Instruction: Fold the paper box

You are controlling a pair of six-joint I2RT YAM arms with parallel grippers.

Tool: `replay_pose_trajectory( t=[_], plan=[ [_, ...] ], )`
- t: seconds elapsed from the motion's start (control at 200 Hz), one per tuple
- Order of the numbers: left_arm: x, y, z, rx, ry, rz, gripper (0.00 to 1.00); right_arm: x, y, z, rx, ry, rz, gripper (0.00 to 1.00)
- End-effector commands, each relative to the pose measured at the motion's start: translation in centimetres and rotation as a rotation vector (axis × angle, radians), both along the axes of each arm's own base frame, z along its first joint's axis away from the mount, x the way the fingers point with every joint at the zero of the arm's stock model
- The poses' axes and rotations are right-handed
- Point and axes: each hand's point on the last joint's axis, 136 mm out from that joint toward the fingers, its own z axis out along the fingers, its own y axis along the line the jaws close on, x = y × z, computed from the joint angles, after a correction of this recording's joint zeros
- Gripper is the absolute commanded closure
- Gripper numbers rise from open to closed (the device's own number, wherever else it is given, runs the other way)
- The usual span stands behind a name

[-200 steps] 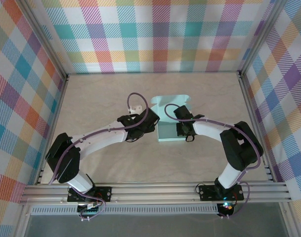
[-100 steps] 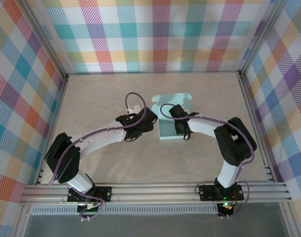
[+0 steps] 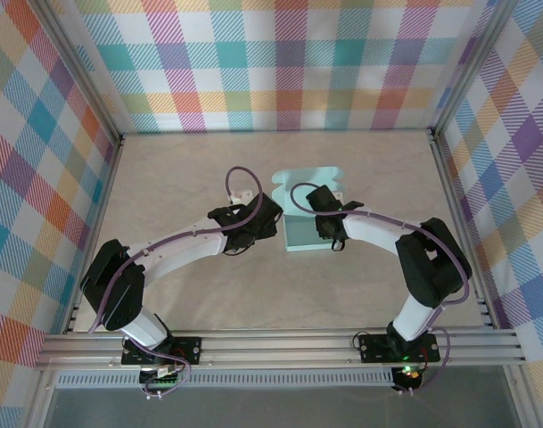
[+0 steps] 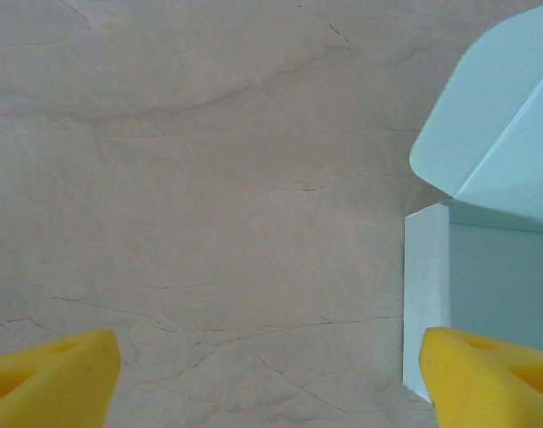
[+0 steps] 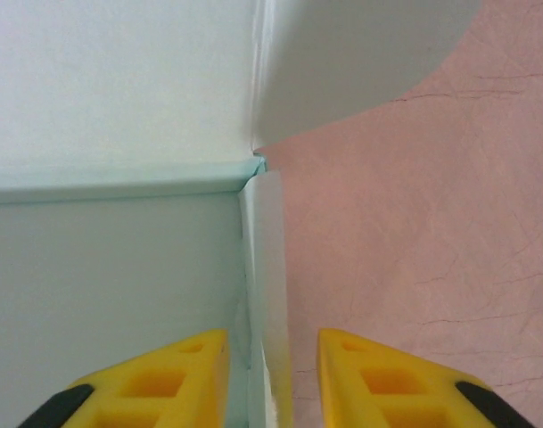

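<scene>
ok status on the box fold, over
Left gripper open, hovering just left of the paper box. Right gripper open, astride its right wall, not clamped. Box half-formed, far flap unfolded.

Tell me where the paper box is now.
In the top view the paper box lies on the table, slightly right of centre, the left gripper beside its left edge and the right gripper straddling its right wall.

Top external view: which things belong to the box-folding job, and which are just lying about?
Job in hand:
- paper box, partly folded
- right gripper, open, straddling the box's side wall
- left gripper, open, beside the box

Just surroundings:
- table
- plaid walls
- aluminium frame
</scene>
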Motion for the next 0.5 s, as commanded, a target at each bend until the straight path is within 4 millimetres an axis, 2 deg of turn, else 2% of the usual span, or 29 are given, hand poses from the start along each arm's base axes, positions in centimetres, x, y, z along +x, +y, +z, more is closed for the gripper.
replay_pose_trajectory(
  t=[0.0,0.18,0.33,0.4,0.425,0.495],
  plan=[
    [0.0,0.3,0.4,-0.008,-0.009,-0.005,0.13,-0.5,0.1,0.2,0.010,0.003,0.012,0.65],
    [0.1,0.1,0.4,-0.013,-0.011,-0.010,0.12,-0.4,0.6,1.3,0.041,-0.009,0.030,0.56],
    [0.4,-0.3,0.9,-0.031,-0.036,-0.044,0.11,-0.4,1.6,3.3,0.126,-0.031,0.083,0.44],
    [0.8,-0.7,1.6,-0.062,-0.066,-0.078,0.08,-0.2,1.9,4.6,0.173,-0.056,0.118,0.38],
    [1.0,-0.8,1.8,-0.072,-0.075,-0.093,0.01,-0.1,1.9,5.0,0.194,-0.063,0.133,0.36],
    [1.8,-0.9,2.6,-0.106,-0.098,-0.133,0.00,0.1,2.2,6.3,0.262,-0.074,0.193,0.30]
  ],
)
